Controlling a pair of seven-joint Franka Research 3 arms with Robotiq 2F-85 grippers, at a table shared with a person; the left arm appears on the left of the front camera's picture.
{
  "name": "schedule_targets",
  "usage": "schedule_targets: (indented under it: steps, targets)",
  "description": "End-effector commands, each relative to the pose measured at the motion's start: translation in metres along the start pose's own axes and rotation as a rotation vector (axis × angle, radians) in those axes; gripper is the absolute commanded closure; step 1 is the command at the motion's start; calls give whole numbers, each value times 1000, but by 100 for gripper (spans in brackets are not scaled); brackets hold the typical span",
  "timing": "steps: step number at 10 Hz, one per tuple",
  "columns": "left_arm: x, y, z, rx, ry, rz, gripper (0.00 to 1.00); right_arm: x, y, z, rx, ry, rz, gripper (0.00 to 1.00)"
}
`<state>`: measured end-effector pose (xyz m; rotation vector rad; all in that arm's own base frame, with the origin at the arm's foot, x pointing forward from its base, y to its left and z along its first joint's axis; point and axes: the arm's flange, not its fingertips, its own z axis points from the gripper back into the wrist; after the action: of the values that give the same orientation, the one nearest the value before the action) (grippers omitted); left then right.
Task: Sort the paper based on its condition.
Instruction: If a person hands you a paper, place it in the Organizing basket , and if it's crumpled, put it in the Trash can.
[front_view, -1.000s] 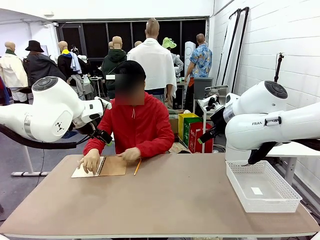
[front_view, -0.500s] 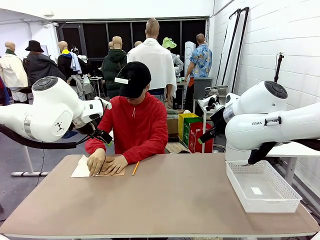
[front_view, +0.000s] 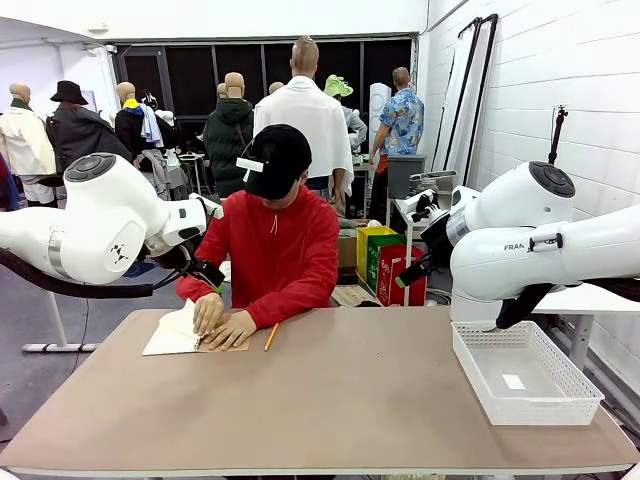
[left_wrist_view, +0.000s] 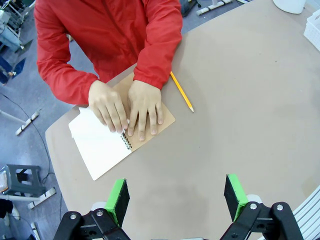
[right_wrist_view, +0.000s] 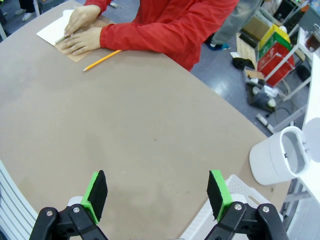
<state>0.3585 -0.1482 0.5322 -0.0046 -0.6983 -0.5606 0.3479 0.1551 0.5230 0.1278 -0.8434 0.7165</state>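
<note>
Shifted since before: hands (left_wrist_view: 145, 106) now pressing notebook (left_wrist_view: 168, 116) flat, seemingly to tear out paper (left_wrist_view: 100, 145), at far left. Waiting, well apart: left gripper (left_wrist_view: 175, 195), right gripper (right_wrist_view: 156, 192), both agape, empty.

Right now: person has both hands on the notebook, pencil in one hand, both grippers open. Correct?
Not quite. The pencil lies on the table beside the notebook, not in a hand, per the left wrist view. The rest holds.

wall (front_view: 575, 70): white block, right side | windows (front_view: 195, 75): dark panes across the back | floor (front_view: 25, 320): grey | table (front_view: 340, 400): tan, rounded corners | light: even, indoor
</note>
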Motion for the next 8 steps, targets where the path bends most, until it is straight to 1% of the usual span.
schedule_targets:
  steps: [1, 8]
  targets:
    - [0, -1, 0, -1, 2, -4, 0, 0, 0, 0, 1, -1, -1, 0]
    - [0, -1, 0, -1, 2, -4, 0, 0, 0, 0, 1, -1, -1, 0]
